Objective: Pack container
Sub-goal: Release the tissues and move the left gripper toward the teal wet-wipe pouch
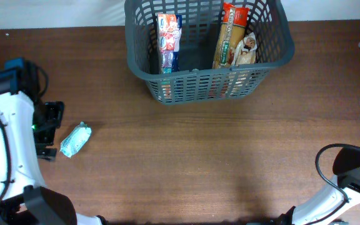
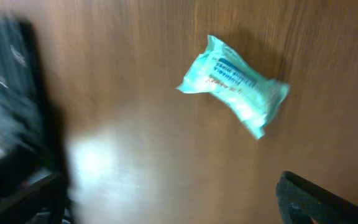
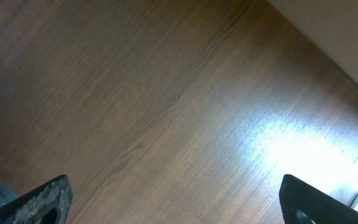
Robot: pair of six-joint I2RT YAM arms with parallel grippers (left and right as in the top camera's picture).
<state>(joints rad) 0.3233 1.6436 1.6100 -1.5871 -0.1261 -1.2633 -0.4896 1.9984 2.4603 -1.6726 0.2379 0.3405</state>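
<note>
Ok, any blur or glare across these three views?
Overhead: sharp and evenly lit, the basket clear. Left wrist: motion-blurred, but the teal packet fairly sharp, with glare on the table at lower left. Right wrist: wood grain crisp, strong glare at lower right.

1 dark grey lattice basket (image 1: 199, 84), top centre of the overhead frame. 3 packs inside: 1 red, white and blue carton (image 1: 169, 40) at left, 1 long orange-and-red pack (image 1: 230, 37) at right, 1 small pale packet (image 1: 249, 49) against that. 1 teal packet (image 1: 75, 139) outside, left of frame, on 1 wooden table (image 1: 199, 156). 4 packs altogether. 2 grippers: left gripper (image 1: 50, 131) near the left edge, right gripper (image 3: 178, 202) out of frame, its arm at lower right.
</note>
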